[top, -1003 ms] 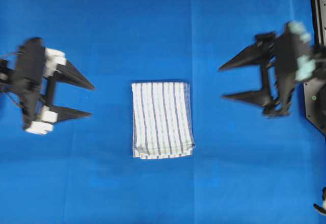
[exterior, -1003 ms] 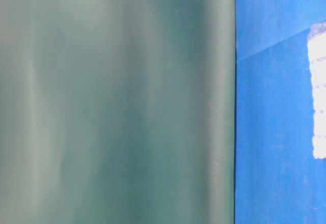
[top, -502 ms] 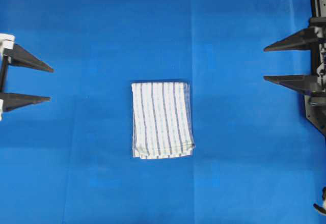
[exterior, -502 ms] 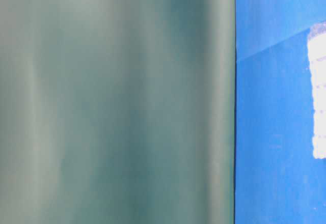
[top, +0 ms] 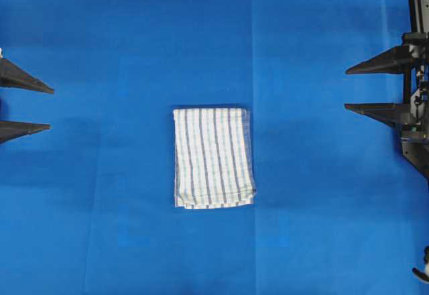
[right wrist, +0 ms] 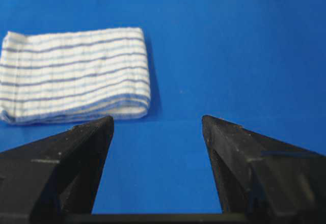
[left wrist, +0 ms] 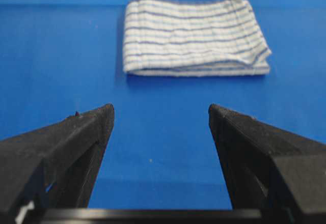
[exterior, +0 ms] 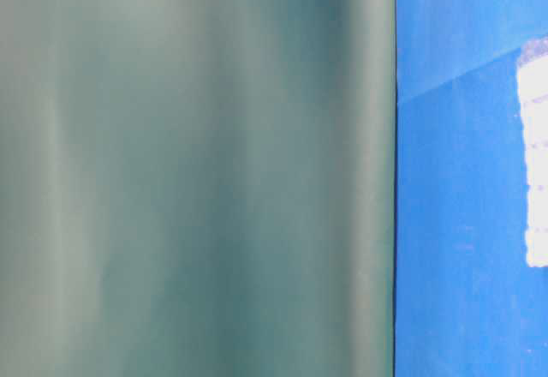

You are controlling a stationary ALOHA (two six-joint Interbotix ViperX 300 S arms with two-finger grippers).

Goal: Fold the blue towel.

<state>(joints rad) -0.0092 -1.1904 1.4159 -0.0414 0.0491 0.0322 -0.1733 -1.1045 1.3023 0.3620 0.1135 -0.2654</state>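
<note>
A: Start at the claws. How do they stand?

B: The left gripper (top: 47, 108) has its jaws spread wide with nothing between them; only the two dark fingertips (top: 30, 84) poke in at the left edge of the overhead view. The right gripper (top: 349, 90) is spread just as wide and holds nothing, with its tips near the right edge. Both point inward at the striped towel (top: 213, 157).

A: And the towel?

B: It lies folded into a neat rectangle, flat on the blue table covering (top: 134, 40), between the two grippers and well apart from each. From the left wrist camera the towel (left wrist: 196, 35) shows stacked layers along its near edge, beyond the spread fingers (left wrist: 76, 147). From the right wrist camera the towel (right wrist: 74, 74) sits ahead and to the left of those fingers (right wrist: 76, 152).

A: What differs from a second ago?

B: Both grippers have drawn back from the towel. A second ago the whole left gripper and the whole right gripper were in the overhead view, much nearer the towel; now only the tips remain at the sides. Jaw spread looks unchanged. The towel has not shifted.

A: The surroundings?

B: The covering is plain solid blue with faint creases. A black frame (top: 417, 7) runs along the right edge beyond the right gripper. The table-level view is mostly filled by a blurred grey-green surface (exterior: 197, 171), with blue covering and a white sliver of towel (exterior: 536, 163) at its right.
</note>
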